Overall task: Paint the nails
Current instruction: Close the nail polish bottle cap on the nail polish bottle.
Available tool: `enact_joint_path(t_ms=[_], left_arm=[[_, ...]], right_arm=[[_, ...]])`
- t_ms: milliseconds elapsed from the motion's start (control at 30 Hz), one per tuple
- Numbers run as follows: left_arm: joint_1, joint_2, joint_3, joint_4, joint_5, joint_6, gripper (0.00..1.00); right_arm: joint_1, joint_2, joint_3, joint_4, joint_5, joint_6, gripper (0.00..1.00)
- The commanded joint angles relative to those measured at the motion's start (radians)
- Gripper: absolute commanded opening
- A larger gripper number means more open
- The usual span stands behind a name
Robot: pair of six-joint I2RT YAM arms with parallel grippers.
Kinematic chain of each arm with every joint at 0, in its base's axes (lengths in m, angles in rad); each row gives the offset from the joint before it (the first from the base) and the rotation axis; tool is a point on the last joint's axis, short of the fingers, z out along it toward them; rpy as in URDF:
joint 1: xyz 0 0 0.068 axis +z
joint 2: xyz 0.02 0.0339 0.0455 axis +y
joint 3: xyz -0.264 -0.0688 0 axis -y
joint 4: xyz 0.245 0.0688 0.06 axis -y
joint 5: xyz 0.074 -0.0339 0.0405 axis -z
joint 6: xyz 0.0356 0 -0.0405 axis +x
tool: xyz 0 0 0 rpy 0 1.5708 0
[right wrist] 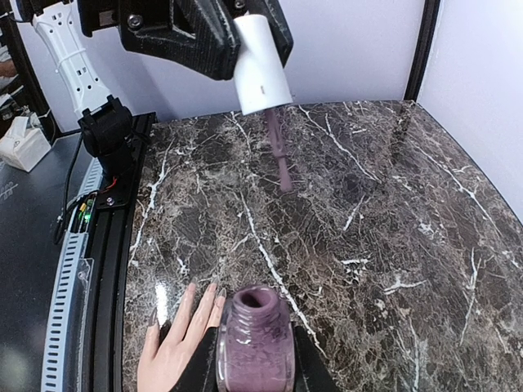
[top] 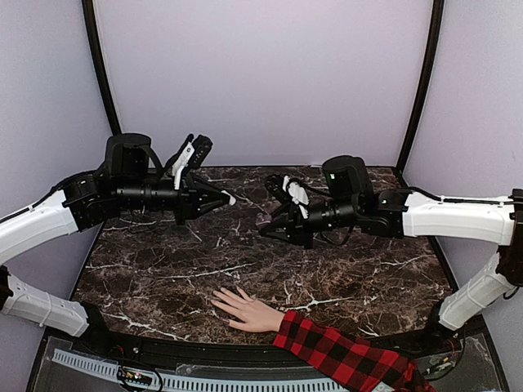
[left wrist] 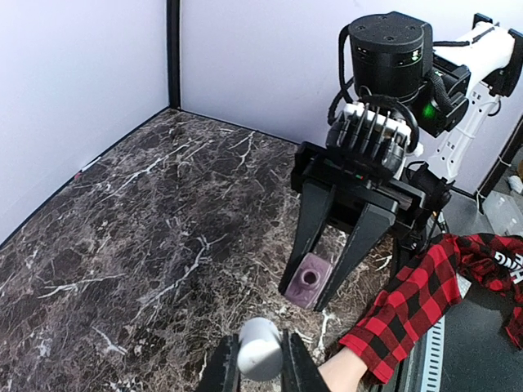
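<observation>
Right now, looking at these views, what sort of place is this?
Probably a robot test booth set up for nail painting: plain lilac walls, a marble-patterned tabletop, and a mannequin-like hand in a plaid sleeve, plus an open polish bottle.

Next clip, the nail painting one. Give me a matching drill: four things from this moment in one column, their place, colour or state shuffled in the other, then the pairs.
1. bottle
2. brush cap
3. hand
4. sleeve

a. lies flat on the table
b. clamped in the left gripper
c. red and black plaid
d. uncapped, clamped in the right gripper

Pairs: 1-d, 2-b, 3-a, 4-c
</observation>
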Motion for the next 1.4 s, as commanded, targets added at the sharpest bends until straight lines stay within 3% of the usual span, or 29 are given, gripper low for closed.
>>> enact_joint_path(t_ms=[0,500,1367], left_arm=[[0.01,0.028,0.055,0.01,0.123,0.055,0.0],[0.01,0.088,0.01,0.218,0.302,-0.011,0.0],[0.009,0.107,-0.008,0.22,0.325,-0.002,0.0]], right_arm=[[-0.008,-0.046,-0.016,-0.01,0.013,-0.012,0.0],[-0.004,-0.061,-0.037,-0.037,0.019,-0.052,0.0],[0.009,-0.093,-0.013,-0.077,0.016,-0.082,0.0]])
